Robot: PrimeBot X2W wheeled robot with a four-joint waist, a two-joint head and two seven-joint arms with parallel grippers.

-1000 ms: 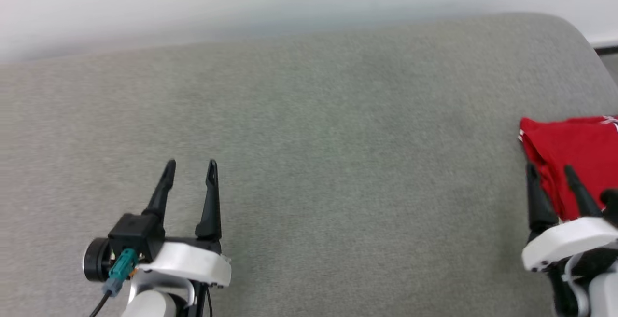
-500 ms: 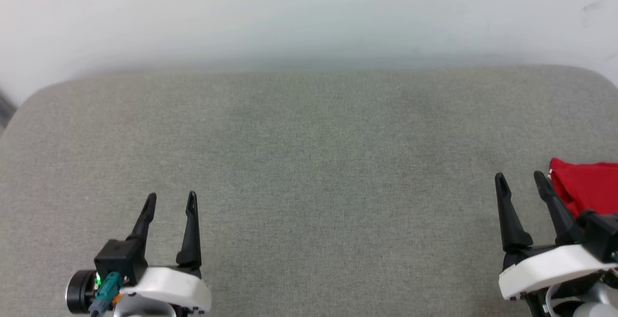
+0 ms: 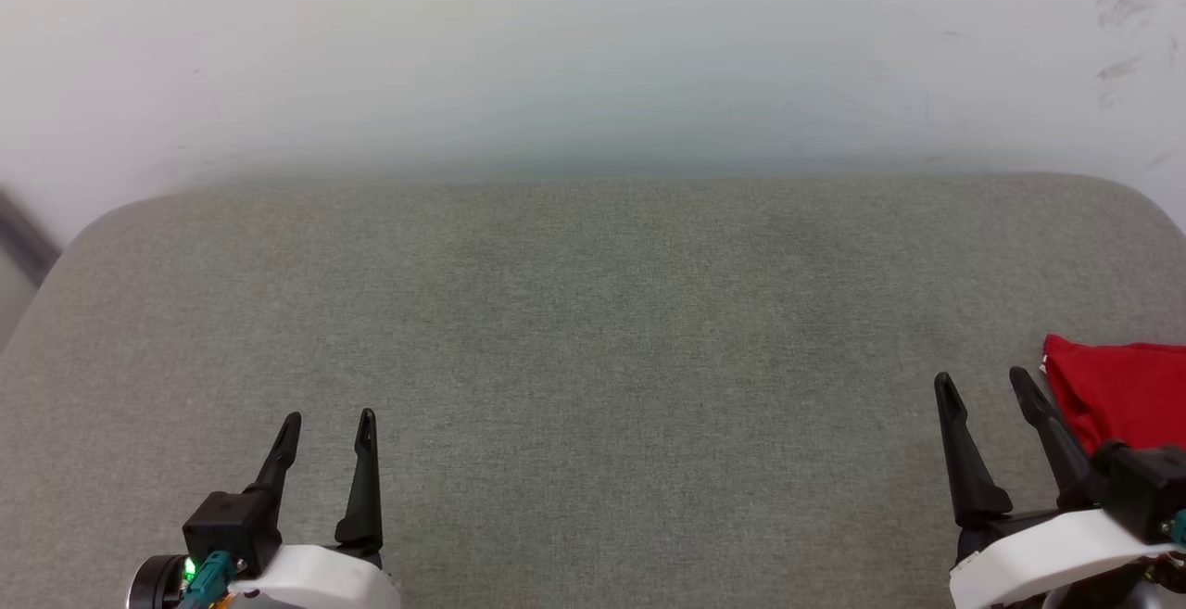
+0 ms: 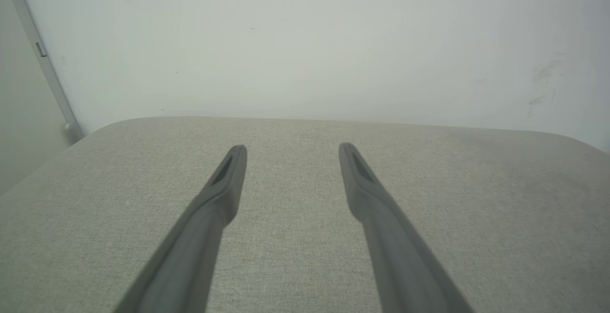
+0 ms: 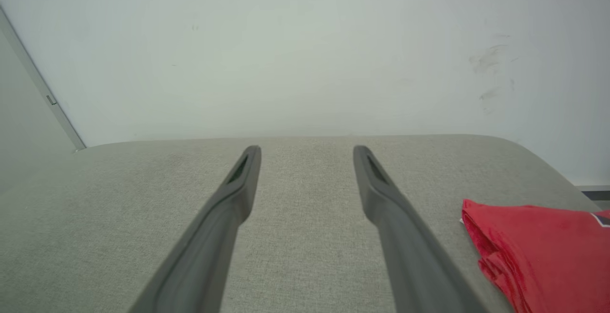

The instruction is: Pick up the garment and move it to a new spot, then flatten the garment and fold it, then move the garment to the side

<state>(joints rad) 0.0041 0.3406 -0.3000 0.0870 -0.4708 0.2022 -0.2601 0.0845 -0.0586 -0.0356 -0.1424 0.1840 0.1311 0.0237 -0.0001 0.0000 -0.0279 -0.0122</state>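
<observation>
Head view: left hand (image 3: 329, 417) at approx 7 o'clock of frame, right hand (image 3: 981, 375) at approx 5 o'clock. Both have fingers spread wide w/ nothing btwn them, tips pointing to 12 toward the wall (image 3: 593, 53). Both are held above the bench (image 3: 593, 312), not touching cloth. The garment (image 3: 1116, 386) sits at approx 4 o'clock, hard against the frame's right edge. It's just beside the right hand's outer finger, at that hand's 2 o'clock, and not gripped. Looks folded into a compact stack: right wrist view shows layered red edges piled at one corner, a bit of white trim there, and a scrap of dark print at far right. The frame cuts it off, so can't tell how neat the whole fold is; prob fine. Placement reads as deliberate: garment off at the bench's right side, hands well apart and empty. My call is fold + side move are done and the arms are parked. Materials: bench = grey woven upholstery, padded, rounded corners, matte, fine weave; would grip cloth a little. Garment = soft red knit, limp, edges slightly puffy where layers stack. Fingers = long, dark, matte, tapering, w/ a slot near each tip. Wall is pale and smooth, w/ a few scuff marks (image 3: 1126, 6) at approx 1 o'clock.
</observation>
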